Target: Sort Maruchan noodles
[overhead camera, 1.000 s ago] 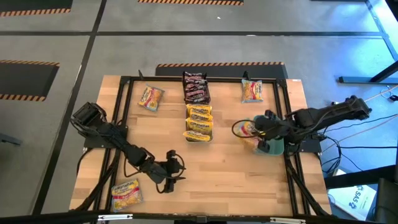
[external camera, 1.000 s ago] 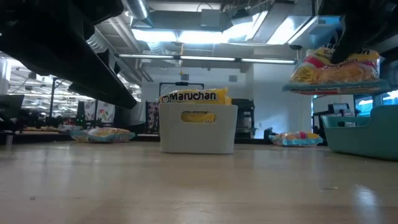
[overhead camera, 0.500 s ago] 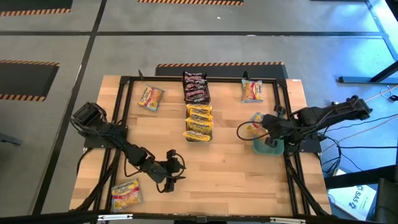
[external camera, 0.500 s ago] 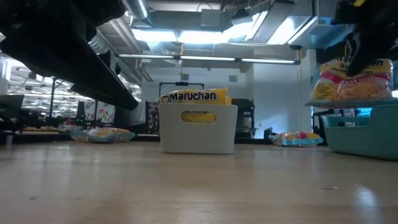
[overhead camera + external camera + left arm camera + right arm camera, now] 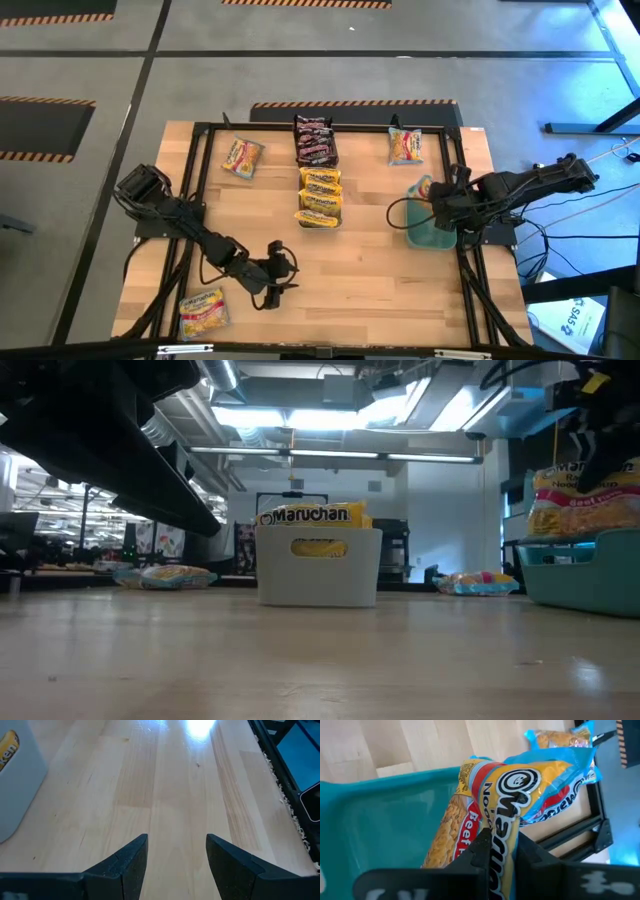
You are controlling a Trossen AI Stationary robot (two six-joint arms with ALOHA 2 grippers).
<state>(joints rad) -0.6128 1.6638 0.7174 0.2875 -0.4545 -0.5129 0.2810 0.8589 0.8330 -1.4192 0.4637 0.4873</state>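
Sorting looks to be at the drop-off: the right gripper (image 5: 499, 851) is clamped on a yellow plastic noodle packet with red print and a blue end (image 5: 512, 795), holding it over the teal rectangular bin (image 5: 428, 232) at the table's right edge. Next, I'd guess, it needs to come lower, then let go so the packet lands inside.

Across the wooden table (image 5: 360, 275), the left gripper (image 5: 177, 851) hangs near the front edge, fingers apart and holding nothing.

A white bin of yellow packets (image 5: 320, 196) and a dark bin of brown-red packets (image 5: 314, 141) sit mid-table. Loose packets lie at the back right (image 5: 405, 146), back left (image 5: 242, 157) and front left corner (image 5: 203, 310). None blocks the bin.
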